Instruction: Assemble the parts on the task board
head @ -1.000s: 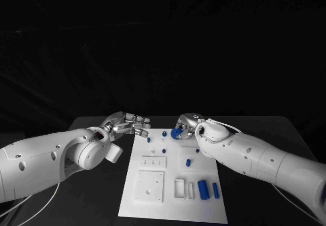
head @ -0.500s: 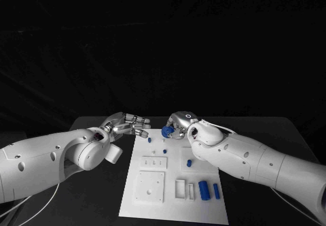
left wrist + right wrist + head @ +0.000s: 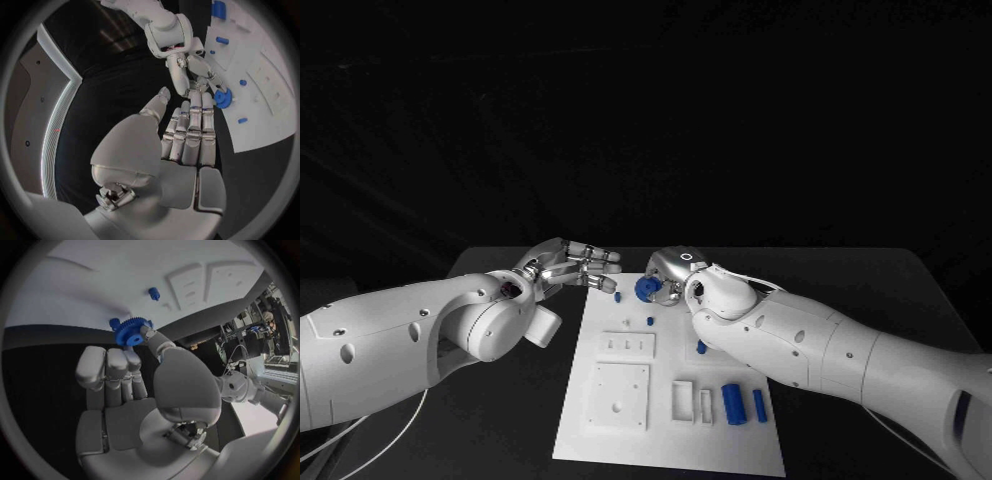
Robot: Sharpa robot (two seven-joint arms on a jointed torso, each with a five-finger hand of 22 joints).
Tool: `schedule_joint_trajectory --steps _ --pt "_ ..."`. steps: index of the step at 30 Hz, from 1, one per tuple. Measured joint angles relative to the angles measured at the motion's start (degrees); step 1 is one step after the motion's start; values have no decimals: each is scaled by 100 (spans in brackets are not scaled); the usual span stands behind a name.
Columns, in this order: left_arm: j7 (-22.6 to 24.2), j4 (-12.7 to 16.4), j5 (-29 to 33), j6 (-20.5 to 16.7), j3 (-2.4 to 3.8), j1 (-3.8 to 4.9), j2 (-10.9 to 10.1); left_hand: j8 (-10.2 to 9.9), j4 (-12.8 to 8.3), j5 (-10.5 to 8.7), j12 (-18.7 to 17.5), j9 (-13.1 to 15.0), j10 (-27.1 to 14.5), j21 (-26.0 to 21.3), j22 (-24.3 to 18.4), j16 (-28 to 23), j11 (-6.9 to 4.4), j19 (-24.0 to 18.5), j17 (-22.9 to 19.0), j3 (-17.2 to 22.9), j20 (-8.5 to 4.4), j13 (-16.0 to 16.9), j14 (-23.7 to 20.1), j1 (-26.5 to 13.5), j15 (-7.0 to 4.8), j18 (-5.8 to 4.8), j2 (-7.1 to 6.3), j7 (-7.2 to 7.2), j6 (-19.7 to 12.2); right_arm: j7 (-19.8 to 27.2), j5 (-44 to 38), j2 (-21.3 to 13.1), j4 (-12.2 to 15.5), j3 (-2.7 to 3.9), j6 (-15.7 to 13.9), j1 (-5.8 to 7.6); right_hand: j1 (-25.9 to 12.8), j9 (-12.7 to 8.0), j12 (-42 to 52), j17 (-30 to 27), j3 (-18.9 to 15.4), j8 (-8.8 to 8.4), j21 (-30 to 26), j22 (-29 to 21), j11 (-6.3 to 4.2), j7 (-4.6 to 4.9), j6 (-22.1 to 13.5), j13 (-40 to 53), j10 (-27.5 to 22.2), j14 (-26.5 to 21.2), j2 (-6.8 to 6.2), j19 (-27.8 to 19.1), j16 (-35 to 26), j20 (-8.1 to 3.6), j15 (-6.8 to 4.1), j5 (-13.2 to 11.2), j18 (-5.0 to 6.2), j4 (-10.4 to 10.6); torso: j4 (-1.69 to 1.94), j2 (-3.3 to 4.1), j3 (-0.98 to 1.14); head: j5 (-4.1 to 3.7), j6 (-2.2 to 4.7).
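The white task board [image 3: 668, 420] lies in the middle of the table. My right hand [image 3: 672, 272] hovers over the board's far end and pinches a blue gear [image 3: 648, 289] between thumb and fingers. The right wrist view shows the gear [image 3: 129, 331] at the fingertips, just above the board [image 3: 94, 280] and near a blue peg [image 3: 154, 293]. My left hand [image 3: 574, 265] stays off the board's far left corner, fingers stretched out side by side, holding nothing. In the left wrist view the gear [image 3: 222, 97] hangs just past my left fingertips [image 3: 195, 107].
Short blue pegs stand on the board [image 3: 616, 297] [image 3: 649, 321] [image 3: 701, 347]. Two blue cylinders [image 3: 731, 403] [image 3: 759, 404] lie near the front right beside a white frame [image 3: 681, 399]. White square plates [image 3: 627, 344] [image 3: 616, 396] sit at the left.
My right hand has carried the blue gear leftward across the board's far end, closer to my left hand. The left hand has stayed put.
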Motion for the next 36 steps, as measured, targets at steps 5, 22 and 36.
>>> schedule_joint_trajectory --steps 5,22,36 --pt "0 -4 -1 0 0 0 15 0 0 0 0 0 0 0 0 0 0 0 0 0 0 0 0 0 0 0 0 0 0 -3 -17 89 -127 -31 -2 -24 -8 0 0 -3 0 0 0 0 8 4 23 0 8 0 -8 0 0 0 0 -7 0 0 -1 -2 4 10 -1" --pt "-4 -27 -2 1 0 0 69 0 0 0 0 0 0 22 9 0 0 -21 0 0 -21 0 0 0 0 -1 0 0 0 7 -40 364 -556 -82 10 -81 -30 1 -23 -19 -1 -7 0 -1 -12 5 40 -9 -13 -1 -45 0 -23 0 1 8 0 -1 -4 -4 8 25 -16" --pt "-10 -60 -3 3 0 0 112 0 0 0 0 0 0 22 15 0 0 -41 -5 0 -1 0 0 0 0 0 0 0 0 25 -38 499 -768 -144 25 -86 -30 29 -72 -55 -77 44 -22 -1 19 74 -144 -55 -66 -1 -45 0 -45 0 2 -155 0 114 -14 -4 5 46 -16"
